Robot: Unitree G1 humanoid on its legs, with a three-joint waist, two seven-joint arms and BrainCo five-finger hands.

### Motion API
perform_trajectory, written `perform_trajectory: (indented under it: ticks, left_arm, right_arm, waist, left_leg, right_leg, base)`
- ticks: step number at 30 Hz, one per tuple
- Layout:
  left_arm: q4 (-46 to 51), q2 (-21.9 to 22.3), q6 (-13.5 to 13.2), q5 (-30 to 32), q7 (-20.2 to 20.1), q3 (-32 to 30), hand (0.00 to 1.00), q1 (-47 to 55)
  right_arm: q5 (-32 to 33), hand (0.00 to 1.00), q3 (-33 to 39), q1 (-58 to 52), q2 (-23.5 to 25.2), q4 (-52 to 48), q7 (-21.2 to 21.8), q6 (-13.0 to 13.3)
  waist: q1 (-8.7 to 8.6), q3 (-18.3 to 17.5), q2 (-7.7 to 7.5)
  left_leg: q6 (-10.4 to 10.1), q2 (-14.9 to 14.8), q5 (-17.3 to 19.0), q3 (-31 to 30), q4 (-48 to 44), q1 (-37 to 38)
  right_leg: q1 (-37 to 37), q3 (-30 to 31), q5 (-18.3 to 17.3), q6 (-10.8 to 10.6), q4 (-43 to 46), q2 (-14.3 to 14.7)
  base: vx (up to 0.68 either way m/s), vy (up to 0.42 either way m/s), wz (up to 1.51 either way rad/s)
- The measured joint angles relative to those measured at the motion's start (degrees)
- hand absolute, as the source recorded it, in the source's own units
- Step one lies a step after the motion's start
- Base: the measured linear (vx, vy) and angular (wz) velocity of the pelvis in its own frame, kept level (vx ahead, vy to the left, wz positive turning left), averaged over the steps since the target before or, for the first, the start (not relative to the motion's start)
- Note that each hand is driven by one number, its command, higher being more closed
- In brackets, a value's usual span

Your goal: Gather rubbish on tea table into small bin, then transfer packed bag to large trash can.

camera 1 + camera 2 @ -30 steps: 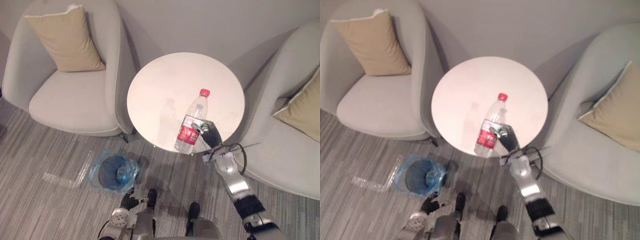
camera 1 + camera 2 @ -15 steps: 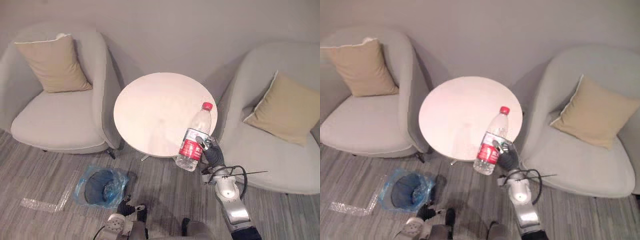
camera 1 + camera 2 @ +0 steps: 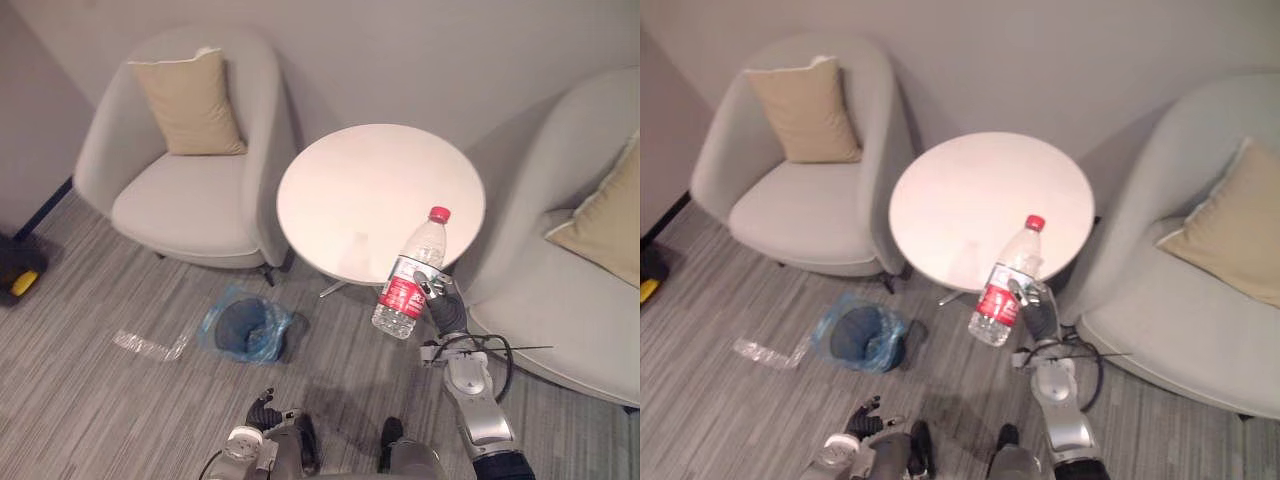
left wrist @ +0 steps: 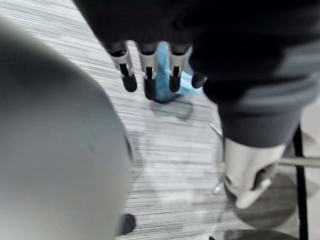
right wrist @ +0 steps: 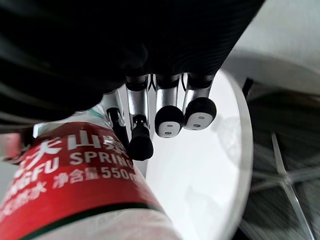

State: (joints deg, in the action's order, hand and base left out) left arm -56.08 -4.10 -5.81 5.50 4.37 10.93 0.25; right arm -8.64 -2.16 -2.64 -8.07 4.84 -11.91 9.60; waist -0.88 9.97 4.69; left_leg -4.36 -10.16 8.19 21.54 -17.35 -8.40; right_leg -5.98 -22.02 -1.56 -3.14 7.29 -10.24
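Left hand (image 4: 148,75): hangs low beside me; my fingers are straight and relaxed and hold nothing.
Right arm: raised forward, with the forearm angled up towards the table.
Right hand (image 3: 445,306): my fingers and thumb are curled round the lower half of the bottle (image 3: 410,275), at its label.
Bottle: clear plastic with a red cap, held in the air and tilted, cap up and away from me, at the table's near rim.
Label: red band with white print.
Small bin (image 3: 241,325): stands on the carpet to the left of the table, lined with a blue bag.
Tea table (image 3: 350,170): round, with a white top.
Armchairs: one (image 3: 185,200) on the left, one (image 3: 590,320) on the right.
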Motion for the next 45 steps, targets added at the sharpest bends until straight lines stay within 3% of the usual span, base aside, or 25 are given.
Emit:
perform_trajectory:
  ticks: [2,4,9,14,16,17,18,19,20,21,23,24,25,26,28,31,34,38,39,40,42,45]
  left_arm:
    - [-0.1,-0.9,0.1,0.5,0.0,0.1,0.0,0.4]
    - [-0.1,-1.8,0.1,1.1,0.0,0.3,0.0,0.7]
    - [-0.7,-2.6,0.0,1.1,0.4,0.1,0.0,1.1]
    - [-0.5,-3.2,0.0,0.9,0.5,-0.4,0.0,1.0]
    - [-0.6,-3.3,0.0,0.9,0.6,-0.2,0.0,1.1]
    - [-0.6,-3.2,0.0,0.9,0.7,-0.2,0.0,1.2]
    - [-0.5,-3.2,0.0,0.5,0.8,-0.3,0.0,1.5]
    - [-0.4,-3.2,0.0,0.1,1.0,-0.5,0.0,1.3]
    - [-0.5,-3.4,0.1,-0.1,1.1,-0.5,0.0,1.2]
    - [-0.9,-3.5,0.1,-0.1,1.4,-0.6,0.0,1.0]
    - [-1.6,-3.4,0.0,-0.1,1.5,-0.6,0.0,1.2]
    - [-2.0,-3.4,0.0,-0.1,1.3,-0.6,0.0,1.2]
    - [-2.3,-3.2,0.0,-0.1,1.1,-1.0,0.0,1.1]
    - [-2.6,-1.5,-0.1,-0.1,1.1,-1.7,0.0,1.1]
    - [-3.1,-0.3,-0.1,0.0,0.8,-3.0,0.0,1.2]
    - [-3.0,-0.4,-0.1,0.7,0.3,-3.1,0.0,1.1]
    - [-2.1,-0.7,-0.1,1.2,0.3,-3.2,0.0,0.5]
    - [-1.9,-0.5,-0.1,1.8,0.3,-3.0,0.0,0.6]
    - [-1.9,-0.5,-0.1,2.3,0.3,-2.5,0.0,0.6]
    - [-1.9,-0.5,-0.1,2.4,0.2,-2.2,0.0,0.4]
    - [-1.9,-1.5,-0.1,2.5,0.2,-0.7,0.0,0.0]
    - [-1.8,-2.2,-0.1,3.5,0.2,0.0,0.0,-0.4]
  right_arm:
    - [0.1,1.0,0.5,-0.2,2.2,0.2,0.1,-0.6]
    - [0.0,1.0,0.2,-0.1,3.5,0.2,0.2,-0.6]
    - [-0.2,1.0,-0.3,0.0,3.5,0.5,0.6,-0.6]
    - [-0.3,1.0,-0.8,0.0,3.5,3.4,0.5,-1.0]
    - [-0.4,1.0,-0.8,-0.1,3.4,3.6,0.5,-1.1]
    - [-0.4,1.0,-0.8,-0.2,3.3,3.6,0.5,-1.1]
    - [-0.4,1.0,-0.7,-0.4,2.3,3.8,0.6,-1.2]
    - [-0.4,1.0,-0.8,-0.6,2.4,3.9,0.6,-1.1]
    - [-0.4,1.0,-1.0,-0.5,2.4,3.9,0.7,-1.1]
    - [-0.4,1.0,-1.0,-0.4,2.3,4.1,0.8,-0.9]
    - [-0.4,1.0,-0.7,-0.6,2.0,5.4,0.9,-0.7]
    - [-0.4,1.0,-0.6,-1.2,1.7,5.5,0.9,-0.8]
    - [-0.4,1.0,-0.5,-1.2,1.4,5.5,1.0,-0.8]
    - [-0.4,1.0,-0.2,-1.1,0.7,5.6,1.2,-0.9]
    - [-0.3,1.0,0.1,-0.7,0.2,5.3,1.8,-0.9]
    - [-0.2,1.0,1.8,-2.8,1.3,4.9,2.1,-0.9]
    - [-0.1,1.0,1.7,-3.6,0.7,4.1,2.2,-0.9]
    - [-0.2,1.0,1.7,-3.0,0.8,3.8,2.1,-0.9]
    - [-0.4,1.0,1.5,-3.0,0.6,3.8,2.1,-0.9]
    - [-0.6,1.0,1.3,-2.7,0.2,4.3,1.9,-1.0]
    - [-2.5,1.0,-0.2,-2.4,0.0,5.1,2.0,-1.1]
    - [-5.2,1.0,-3.6,-0.4,-1.2,6.0,2.1,-1.1]
  waist:
    - [0.66,-0.1,-2.3]
    - [0.82,-0.6,-3.42]
    - [1.18,-1.5,-3.13]
    - [1.25,-1.0,-4.52]
    - [0.52,-1.2,-4.92]
    - [0.35,-1.3,-4.88]
    - [-0.1,-1.2,-4.67]
    - [-0.59,-1.0,-4.33]
    - [-0.59,-1.0,-4.35]
    - [-0.59,-0.8,-4.11]
    - [-1.1,-0.7,-4.1]
    - [-1.49,-0.9,-5.14]
    - [-1.85,-0.6,-5.29]
    - [-1.42,-0.7,-2.86]
    - [-1.31,-0.5,-0.63]
    - [-1.54,0.0,-1.53]
    - [-0.98,0.4,-2.18]
    - [-0.88,0.4,-1.44]
    - [-0.85,0.3,-1.05]
    - [-0.78,0.5,-0.97]
    - [-0.36,0.5,-1.86]
    - [-0.03,0.8,-1.53]
  left_leg:
    - [0.8,3.3,-1.0,-0.7,6.6,1.2]
    - [2.0,5.9,-2.3,-2.0,9.1,2.6]
    - [3.8,9.4,-3.5,-3.8,12.9,3.5]
    - [4.1,10.6,0.6,-5.2,9.4,3.1]
    - [4.0,10.9,2.7,-8.3,6.6,2.7]
    - [4.2,11.0,2.6,-9.0,6.6,2.9]
    - [4.7,10.4,2.4,-11.9,7.0,4.3]
    - [4.8,9.2,2.1,-14.2,7.1,4.8]
    - [4.7,8.6,2.1,-14.9,7.2,5.0]
    - [4.5,7.8,2.0,-17.1,8.0,5.8]
    - [3.8,7.9,1.6,-19.9,9.2,7.6]
    - [3.3,9.3,1.7,-21.0,9.1,8.5]
    - [2.5,9.7,2.1,-21.6,8.9,9.1]
    - [1.8,8.5,2.3,-22.1,8.8,9.3]
    - [0.4,6.7,3.0,-21.1,8.8,9.3]
    - [-1.4,5.7,3.6,-18.0,0.0,6.7]
    - [-1.2,4.0,4.2,-12.1,-12.4,1.5]
    - [-0.2,0.9,5.6,-10.6,-5.1,1.4]
    - [-0.7,0.6,1.9,-11.9,0.7,1.7]
    - [-2.8,0.9,0.6,-12.8,2.7,2.6]
    - [-1.9,3.1,-0.1,-11.0,4.6,3.5]
    - [-1.4,4.9,-0.3,-8.8,5.1,2.9]
  right_leg:
    - [1.6,-1.2,2.4,-2.0,-3.7,-0.7]
    - [3.8,-1.0,3.4,-2.9,-6.2,-1.8]
    - [4.4,-1.1,3.6,-3.6,-6.7,-4.0]
    - [2.5,-1.1,-2.7,-4.9,3.5,-7.6]
    - [0.3,3.2,-3.8,-3.2,12.3,-8.6]
    - [-0.6,4.7,-3.7,-1.9,14.6,-8.5]
    - [-4.5,9.2,-4.9,2.1,22.4,-7.3]
    - [-5.3,11.3,-8.2,0.3,22.7,-3.8]
    - [-5.6,11.9,-9.2,0.2,21.5,-1.6]
    - [-6.6,13.3,-9.9,0.6,18.2,3.0]
    - [-7.2,14.2,-8.3,0.8,11.7,6.8]
    - [-6.7,16.1,-3.3,1.0,6.2,7.0]
    - [-6.5,16.0,-1.7,2.8,6.7,6.8]
    - [-5.5,14.9,-1.4,2.7,6.4,7.4]
    - [-4.2,13.7,-1.4,2.7,4.8,8.8]
    - [0.5,12.7,-2.2,3.6,2.0,8.9]
    - [3.7,12.2,-2.5,3.7,-0.7,8.2]
    - [4.0,12.9,-2.3,3.4,-1.1,7.9]
    - [3.7,13.3,-2.2,2.5,-1.1,7.9]
    - [3.7,14.2,-2.1,1.5,-1.1,7.7]
    - [3.3,16.0,-1.3,-0.2,-1.9,5.9]
    - [1.2,18.0,-0.8,-1.6,-1.6,4.0]
  base:
    - [-0.06,0.214,0.75]
    - [-0.03,0.145,0.52]
    - [-0.02,0.13,0.27]
    - [0.06,0.044,0.16]
    - [0.16,0.038,0.42]
    - [0.22,0.076,0.72]
    - [0.23,0.018,0.84]
    - [0.24,-0.039,0.89]
    - [0.22,-0.127,0.9]
    - [0.18,-0.116,0.66]
    - [0.27,-0.163,1.05]
    - [0.3,-0.198,1.17]
    - [0.31,-0.177,0.8]
    - [0.22,-0.098,0.37]
    - [0.27,-0.105,0.2]
    - [0.14,-0.044,0.41]
    - [0.07,0.009,0.18]
    - [0.04,0.117,-0.06]
    - [0.02,0.201,-0.19]
    - [0.02,0.208,-0.22]
    - [0.01,0.224,-0.24]
    - [-0.02,0.15,-0.28]
